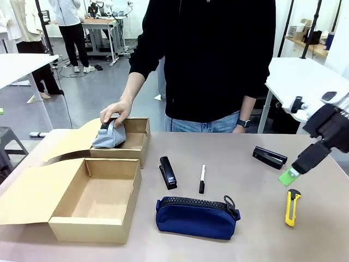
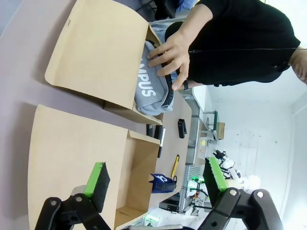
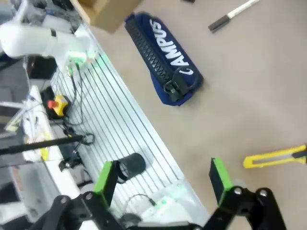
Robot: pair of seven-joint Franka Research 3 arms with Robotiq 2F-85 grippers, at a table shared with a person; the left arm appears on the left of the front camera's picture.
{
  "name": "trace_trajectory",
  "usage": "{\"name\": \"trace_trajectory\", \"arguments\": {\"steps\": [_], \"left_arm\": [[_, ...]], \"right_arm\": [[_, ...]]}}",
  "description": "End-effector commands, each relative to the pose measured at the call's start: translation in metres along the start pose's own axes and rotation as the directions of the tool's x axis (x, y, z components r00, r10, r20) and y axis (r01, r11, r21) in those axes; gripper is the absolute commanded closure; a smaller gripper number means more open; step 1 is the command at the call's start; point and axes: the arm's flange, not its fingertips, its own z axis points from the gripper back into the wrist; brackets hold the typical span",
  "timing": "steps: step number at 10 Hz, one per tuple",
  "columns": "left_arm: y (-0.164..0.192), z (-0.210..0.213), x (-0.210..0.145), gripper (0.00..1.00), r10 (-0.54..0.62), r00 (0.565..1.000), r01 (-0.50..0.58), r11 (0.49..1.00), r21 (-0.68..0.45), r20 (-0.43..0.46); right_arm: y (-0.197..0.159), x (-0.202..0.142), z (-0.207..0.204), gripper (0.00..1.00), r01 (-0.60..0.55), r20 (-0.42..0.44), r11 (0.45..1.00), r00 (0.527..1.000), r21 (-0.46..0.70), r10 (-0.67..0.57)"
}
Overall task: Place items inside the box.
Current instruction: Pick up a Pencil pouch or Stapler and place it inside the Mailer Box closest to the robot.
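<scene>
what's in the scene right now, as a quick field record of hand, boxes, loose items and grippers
person's hand: on grey CAMPUS pouch, which sits in far cardboard box
near cardboard box: open, flap out
loose on table: navy CAMPUS pouch, black stapler, black marker, second black stapler, yellow utility knife
left gripper: open, off to the side of near box
right gripper: open, holding nothing, near utility knife

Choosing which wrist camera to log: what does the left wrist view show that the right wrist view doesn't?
Left wrist, not right: the person's hand on the grey pouch in the far box; the left gripper, open. Right wrist, not left: the right gripper, open. Both: navy pouch, yellow knife, marker.
</scene>
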Motion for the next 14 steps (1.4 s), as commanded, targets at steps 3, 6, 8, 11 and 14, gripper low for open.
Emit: {"name": "trace_trajectory", "arguments": {"steps": [3,6,8,11,14], "left_arm": [[0.001,0.001,-0.001,0.0,-0.024,1.0,0.024,1.0,-0.017,-0.001],[0.001,0.001,-0.001,0.0,-0.024,1.0,0.024,1.0,-0.017,-0.001],[0.001,0.001,-0.001,0.0,-0.024,1.0,0.024,1.0,-0.017,-0.001],[0.001,0.001,-0.001,0.0,-0.024,1.0,0.024,1.0,-0.017,-0.001],[0.001,0.001,-0.001,0.0,-0.024,1.0,0.024,1.0,-0.017,-0.001]], "right_arm": [[0.052,0.107,-0.087,0.0,-0.573,-0.253,0.791,0.815,-0.215,0.521],[0.085,0.142,-0.154,0.0,-0.692,-0.382,0.699,0.704,-0.18,0.599],[0.093,0.149,-0.176,0.0,-0.712,-0.459,0.681,0.669,-0.17,0.585],[0.087,0.149,-0.211,0.0,-0.702,-0.518,0.708,0.635,-0.078,0.573],[0.073,0.146,-0.237,0.0,-0.672,-0.574,0.733,0.644,-0.107,0.506]]}}
